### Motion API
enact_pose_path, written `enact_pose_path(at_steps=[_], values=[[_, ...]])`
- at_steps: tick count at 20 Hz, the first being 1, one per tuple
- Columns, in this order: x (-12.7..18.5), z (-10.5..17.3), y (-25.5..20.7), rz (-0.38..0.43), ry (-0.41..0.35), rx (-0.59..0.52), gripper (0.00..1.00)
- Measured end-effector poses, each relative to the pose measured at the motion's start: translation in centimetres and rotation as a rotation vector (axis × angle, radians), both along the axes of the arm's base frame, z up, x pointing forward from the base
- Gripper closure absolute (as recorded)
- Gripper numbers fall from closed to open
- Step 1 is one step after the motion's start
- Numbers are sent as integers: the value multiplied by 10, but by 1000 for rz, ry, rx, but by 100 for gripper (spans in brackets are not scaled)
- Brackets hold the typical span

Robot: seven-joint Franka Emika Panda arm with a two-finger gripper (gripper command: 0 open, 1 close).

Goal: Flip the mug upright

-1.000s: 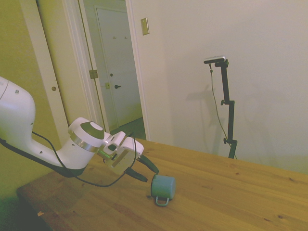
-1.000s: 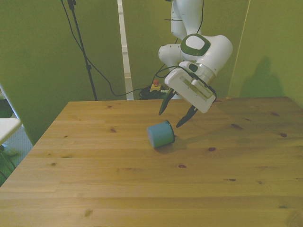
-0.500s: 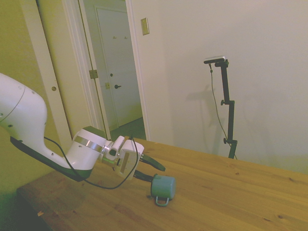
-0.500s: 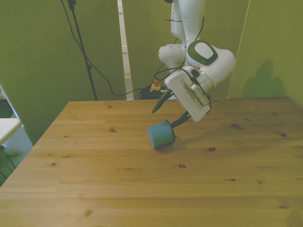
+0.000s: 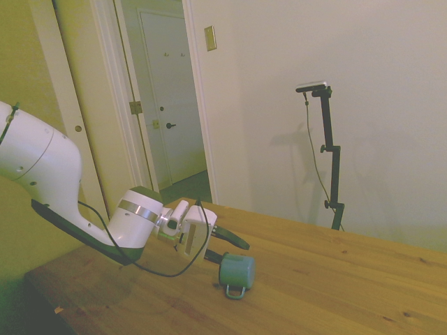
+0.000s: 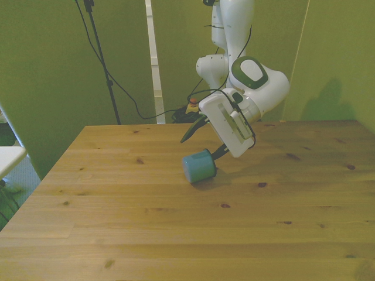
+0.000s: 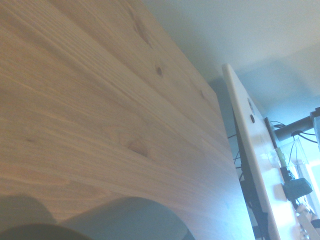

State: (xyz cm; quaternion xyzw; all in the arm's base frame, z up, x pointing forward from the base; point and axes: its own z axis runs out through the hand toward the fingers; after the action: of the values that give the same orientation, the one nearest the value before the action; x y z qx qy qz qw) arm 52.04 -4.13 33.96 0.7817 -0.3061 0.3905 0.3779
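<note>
Mug (image 5: 237, 271) lies sideways at spread pincer (image 5: 228, 250) tips.

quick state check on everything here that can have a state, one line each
mug: lying on its side on the table, not yet upright, handle low against the wood in the side view.
pincer: open, one finger above the mug and one reaching into its open mouth, not closed on it.
door: in the background behind the doorway, looks shut.

Claw (image 6: 202, 137) tilted flatter, moved toward mug (image 6: 198, 167).
</note>
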Motion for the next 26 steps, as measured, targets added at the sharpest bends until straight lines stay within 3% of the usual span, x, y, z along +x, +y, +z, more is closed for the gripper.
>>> enact_pose_path(at_steps=[26], values=[[3,-11,-5,-27,-2,-3,100]])
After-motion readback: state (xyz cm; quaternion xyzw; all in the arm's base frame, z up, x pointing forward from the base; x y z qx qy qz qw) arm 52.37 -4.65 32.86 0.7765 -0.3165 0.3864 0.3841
